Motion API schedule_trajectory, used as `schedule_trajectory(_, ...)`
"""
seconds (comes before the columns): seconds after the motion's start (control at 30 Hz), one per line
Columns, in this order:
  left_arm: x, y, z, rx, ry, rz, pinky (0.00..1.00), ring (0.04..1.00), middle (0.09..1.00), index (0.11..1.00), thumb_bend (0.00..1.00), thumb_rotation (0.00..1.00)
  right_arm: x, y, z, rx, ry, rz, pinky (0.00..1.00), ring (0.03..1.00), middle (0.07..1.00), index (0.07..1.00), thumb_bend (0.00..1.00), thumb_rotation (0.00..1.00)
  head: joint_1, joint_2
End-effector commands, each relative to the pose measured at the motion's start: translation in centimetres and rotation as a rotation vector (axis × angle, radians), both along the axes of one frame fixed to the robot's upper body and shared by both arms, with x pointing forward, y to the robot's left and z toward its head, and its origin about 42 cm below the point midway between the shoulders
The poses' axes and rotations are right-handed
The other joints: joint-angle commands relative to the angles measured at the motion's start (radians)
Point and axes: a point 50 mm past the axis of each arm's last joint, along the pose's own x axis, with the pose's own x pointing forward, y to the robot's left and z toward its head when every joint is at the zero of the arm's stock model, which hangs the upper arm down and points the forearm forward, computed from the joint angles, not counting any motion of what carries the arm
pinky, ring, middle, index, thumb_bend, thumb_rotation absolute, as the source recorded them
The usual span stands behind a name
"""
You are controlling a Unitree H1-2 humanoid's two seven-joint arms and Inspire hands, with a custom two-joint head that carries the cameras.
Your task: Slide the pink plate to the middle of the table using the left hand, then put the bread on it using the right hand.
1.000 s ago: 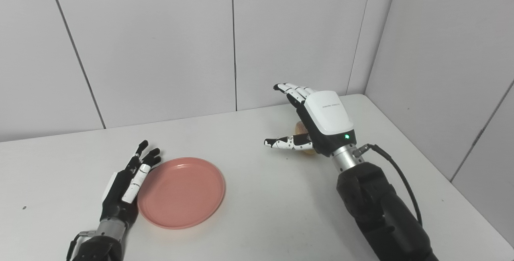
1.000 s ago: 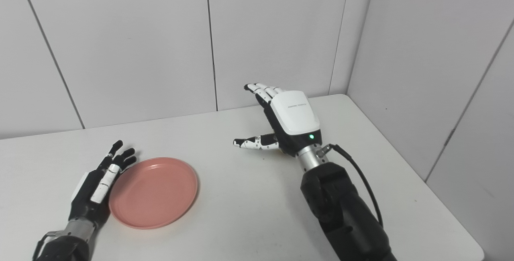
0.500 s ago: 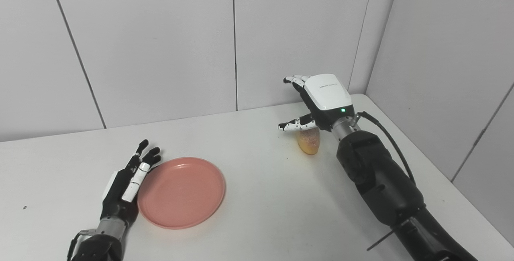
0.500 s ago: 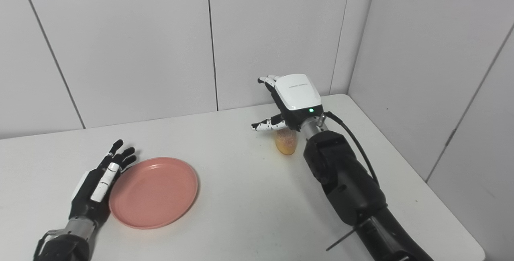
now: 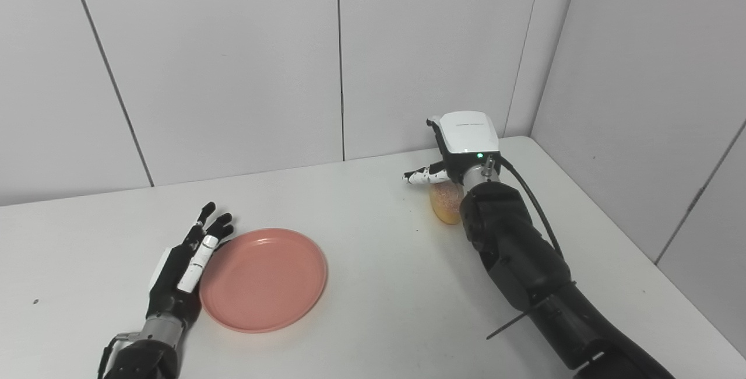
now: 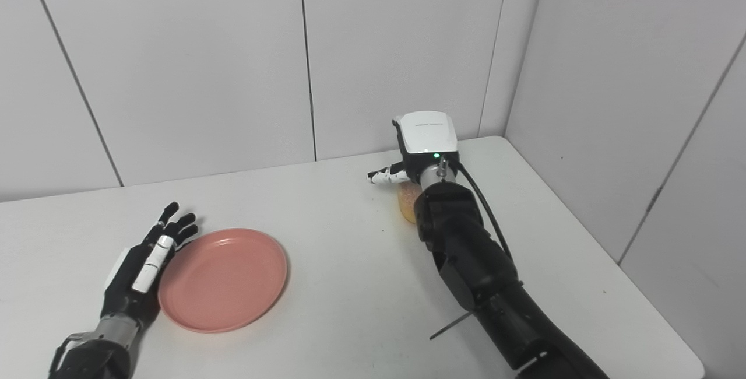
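You see a pink plate (image 5: 263,279) on the white table (image 5: 373,309), golden-brown bread (image 5: 445,204), a black-and-white left hand (image 5: 183,265), and a white-backed right hand (image 5: 463,146) with a green light.

A white tabletop (image 5: 361,309) is seen, with a small dark speck (image 5: 35,301) near its left edge. It is enclosed by pale grey wall panels (image 5: 233,58) — divided by thin dark seams — at the back and along the right side.
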Motion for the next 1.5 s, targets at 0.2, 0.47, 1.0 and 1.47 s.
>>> schedule_trajectory(0.2,0.0,-0.2,-0.3,-0.007,0.015,-0.024,0.87,0.911,0.907,0.964,0.71,0.71,1.5,0.2,2.7,-0.010,0.030,-0.052,0.29,0.453,0.669,0.793,0.93,0.66,0.002,0.002)
schedule_trajectory(0.47,-0.1,-0.2,-0.4,0.001,0.021,-0.023,0.87,0.908,0.906,0.963,0.73,0.71,2.5,-0.4,1.6,-0.022,0.136,-0.104,0.26,0.399,0.591,0.808,0.93,0.67,0.000,0.006)
schedule_trajectory(1.0,-0.6,-0.3,-0.4,0.003,0.034,-0.027,0.87,0.909,0.910,0.965,0.71,0.72,2.5,-1.7,-1.3,0.012,0.272,-0.149,0.28,0.422,0.590,0.874,0.95,0.65,0.008,0.017)
schedule_trajectory(1.47,-0.6,-0.5,-0.2,-0.002,0.033,-0.039,0.87,0.905,0.909,0.959,0.72,0.71,1.7,-2.0,-2.2,0.028,0.376,-0.137,0.52,0.684,0.755,0.806,0.91,0.67,0.008,0.018)
